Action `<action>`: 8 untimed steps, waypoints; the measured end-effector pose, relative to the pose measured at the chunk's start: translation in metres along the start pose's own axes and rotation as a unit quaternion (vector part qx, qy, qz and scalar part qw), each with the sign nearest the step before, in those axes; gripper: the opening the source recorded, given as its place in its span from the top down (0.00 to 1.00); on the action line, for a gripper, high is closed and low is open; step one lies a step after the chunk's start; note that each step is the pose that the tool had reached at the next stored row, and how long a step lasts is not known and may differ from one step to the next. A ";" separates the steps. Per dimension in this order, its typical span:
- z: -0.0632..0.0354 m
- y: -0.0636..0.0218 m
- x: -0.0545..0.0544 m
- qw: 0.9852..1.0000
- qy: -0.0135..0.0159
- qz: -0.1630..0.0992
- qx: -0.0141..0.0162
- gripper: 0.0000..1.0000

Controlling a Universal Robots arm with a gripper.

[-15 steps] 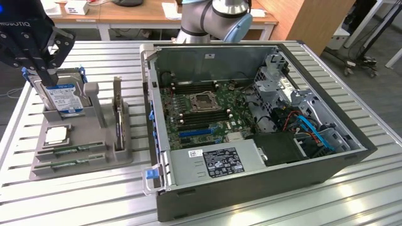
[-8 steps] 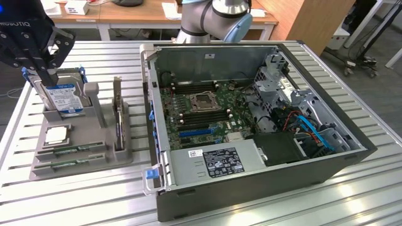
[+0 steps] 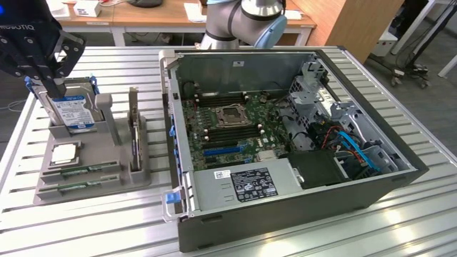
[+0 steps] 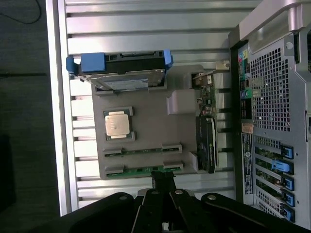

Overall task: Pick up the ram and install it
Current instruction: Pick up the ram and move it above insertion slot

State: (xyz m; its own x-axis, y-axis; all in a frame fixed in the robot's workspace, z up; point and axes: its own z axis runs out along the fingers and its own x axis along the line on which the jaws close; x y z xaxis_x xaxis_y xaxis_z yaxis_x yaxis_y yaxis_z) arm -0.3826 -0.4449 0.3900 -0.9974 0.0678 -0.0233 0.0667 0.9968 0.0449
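A black gripper (image 3: 47, 84) hangs at 10 o'clock in the exterior view, its jaws shut and holding nothing. Below it sits a grey holder (image 3: 114, 184), at 9 o'clock from the open case (image 3: 286, 214).

The ram (image 3: 73, 186), a thin green stick, stands on edge at the holder's 6 o'clock end, with a twin stick (image 3: 85, 170) just beside it. In the wrist view the gripper (image 4: 163, 178) lines up over the ram (image 4: 138, 170).

Risks, as judged from here:
- Shut jaws lowered onto the ram would press it instead of straddling it.
- The twin lies so close that a finger could snag it.
- The upright drive (image 3: 74, 112) at 12 o'clock and card (image 3: 134, 134) at 3 o'clock could be clipped on the way to the case.
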 end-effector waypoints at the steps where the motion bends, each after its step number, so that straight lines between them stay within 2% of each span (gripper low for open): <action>1: 0.0000 0.0000 0.000 1.000 0.000 -0.001 0.000 0.91; 8: 0.0002 0.0000 0.000 1.000 0.001 -0.018 0.000 0.91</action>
State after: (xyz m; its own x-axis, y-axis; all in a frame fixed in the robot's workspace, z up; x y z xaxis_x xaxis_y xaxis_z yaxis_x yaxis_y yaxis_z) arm -0.3825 -0.4450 0.3898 -0.9992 0.0314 -0.0233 0.0304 0.9986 0.0440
